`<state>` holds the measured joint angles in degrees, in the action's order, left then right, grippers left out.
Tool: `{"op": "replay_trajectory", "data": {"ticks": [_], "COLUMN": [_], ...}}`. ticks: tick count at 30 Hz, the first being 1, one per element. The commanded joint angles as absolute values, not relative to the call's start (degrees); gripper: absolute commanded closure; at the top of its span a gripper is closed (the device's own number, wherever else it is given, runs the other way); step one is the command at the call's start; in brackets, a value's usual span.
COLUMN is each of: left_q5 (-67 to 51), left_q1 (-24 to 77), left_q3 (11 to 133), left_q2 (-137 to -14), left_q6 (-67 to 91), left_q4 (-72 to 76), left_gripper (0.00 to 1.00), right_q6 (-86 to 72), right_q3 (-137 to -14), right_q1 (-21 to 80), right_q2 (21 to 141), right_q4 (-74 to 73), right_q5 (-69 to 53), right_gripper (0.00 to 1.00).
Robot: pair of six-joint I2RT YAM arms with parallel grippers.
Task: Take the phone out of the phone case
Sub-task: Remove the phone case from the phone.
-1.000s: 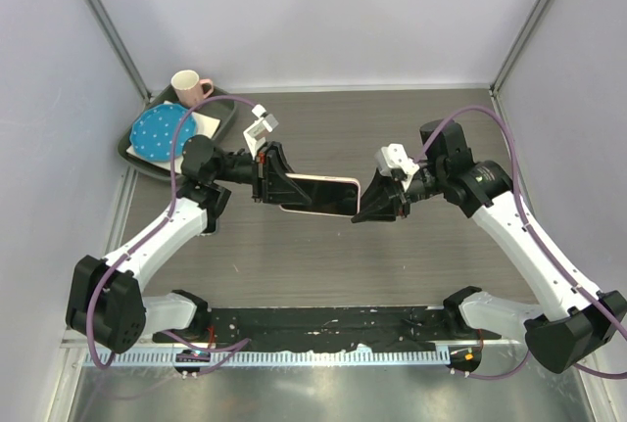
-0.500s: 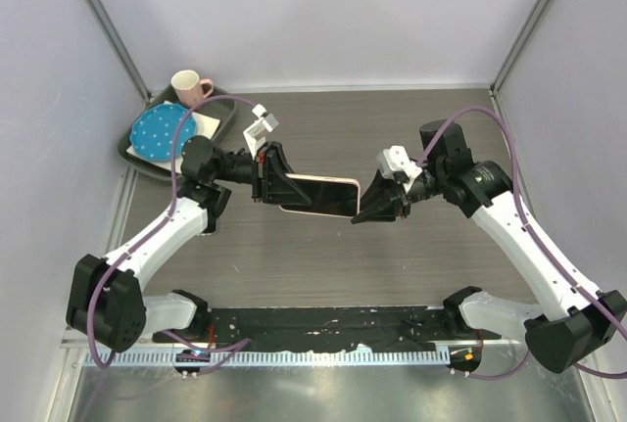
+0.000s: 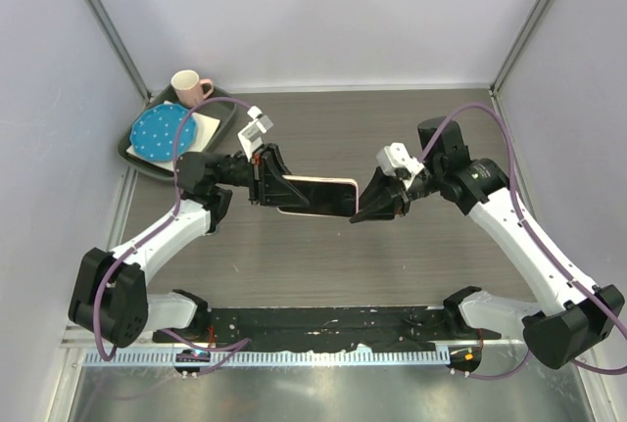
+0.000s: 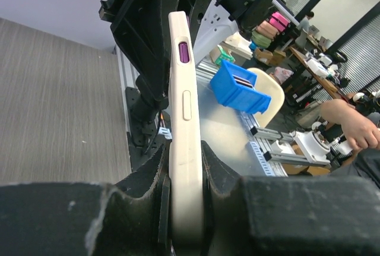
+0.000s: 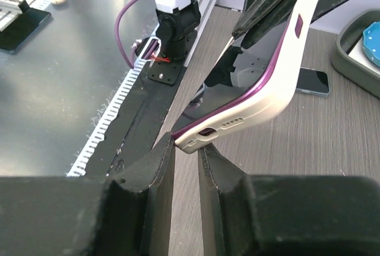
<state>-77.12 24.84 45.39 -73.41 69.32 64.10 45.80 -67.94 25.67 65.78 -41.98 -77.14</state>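
A phone with a purple rim [image 5: 234,103] sits in a cream phone case [image 3: 315,194] that is held level in the air over the middle of the table. My left gripper [image 3: 275,187] is shut on the case's left end. In the left wrist view the case [image 4: 181,107] stands edge-on between the pads of that gripper [image 4: 185,167]. My right gripper [image 3: 360,211] is at the case's right end. In the right wrist view its nearly closed fingertips [image 5: 187,143] pinch the bottom corner of the case [image 5: 270,84], with one tip at the screen side.
A dark tray [image 3: 224,121] at the back left holds a blue dotted plate [image 3: 159,130] and a pink mug [image 3: 189,86]. A dark flat slab [image 5: 312,82] lies on the table under the left arm. A black mat [image 3: 323,324] runs along the near edge.
The right gripper still has its fingertips on the case's right corner. The phone and left gripper have stayed almost in place.
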Motion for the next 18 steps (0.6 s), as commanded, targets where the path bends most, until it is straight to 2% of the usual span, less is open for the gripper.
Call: {"op": "replay_trajectory", "data": {"ticks": [1,18], "left_q5": [-76.3,-75.9], "left_q1": [27.9,28.9], "left_q3": [45.5,45.8], "left_q2": [-71.6,-72.1], "left_q6": [75.1,77.9], "left_q4": [73.9,76.6], "left_gripper": [1.0,1.0], "right_q6": [40.0,14.8], "right_q3": [-68.7,-58.8], "right_q1": [24.3,23.5], "right_q2": [67.7,68.9], "right_q4": [-26.1,6.1], "right_q5": [-71.4,-64.5], "right_gripper": [0.99,0.99]}}
